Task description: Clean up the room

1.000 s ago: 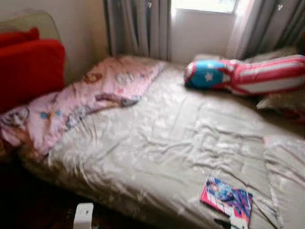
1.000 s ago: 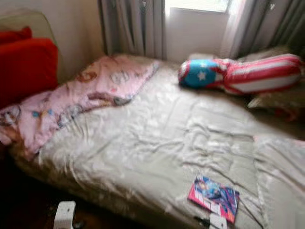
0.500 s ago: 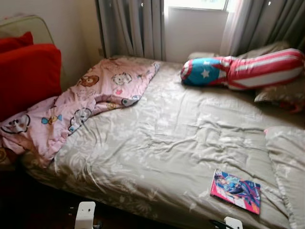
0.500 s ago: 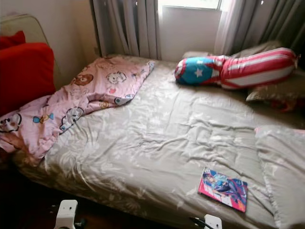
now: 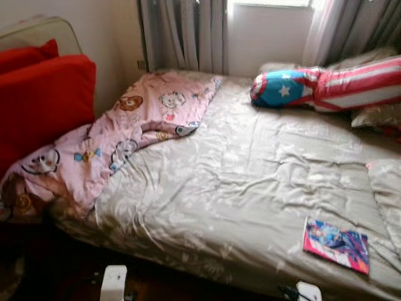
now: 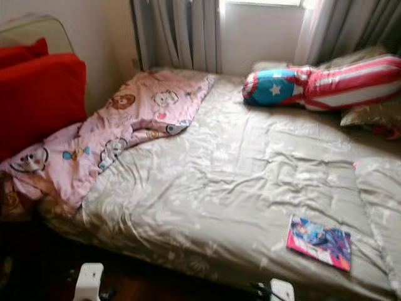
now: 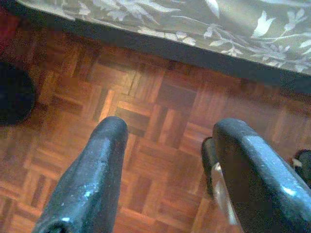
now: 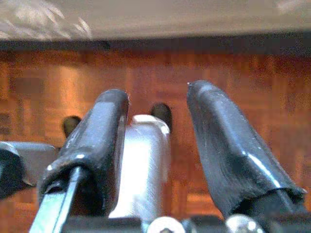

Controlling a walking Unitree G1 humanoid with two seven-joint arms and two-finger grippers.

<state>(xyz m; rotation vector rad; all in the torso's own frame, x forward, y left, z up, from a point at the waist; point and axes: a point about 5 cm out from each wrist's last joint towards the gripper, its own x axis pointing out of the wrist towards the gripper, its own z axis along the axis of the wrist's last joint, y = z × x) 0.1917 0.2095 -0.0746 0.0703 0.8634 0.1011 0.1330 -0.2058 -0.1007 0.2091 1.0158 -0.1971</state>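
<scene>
Hanging low over brown parquet wood floor (image 7: 155, 111), left gripper (image 7: 165, 141) and right gripper (image 8: 158, 104) both gape, holding nothing. Ahead of them: grey floral-quilted bed (image 5: 250, 182); pink-blue glossy book (image 5: 336, 244) beyond right gripper; pink cartoon-print blanket (image 5: 119, 135) beyond left, near red cushion (image 5: 44, 94).

One book (image 5: 336, 244); two red cushions (image 5: 44, 100); one pink blanket (image 5: 119, 141); one striped bolster (image 5: 332, 88); one bed (image 5: 238, 188).
</scene>
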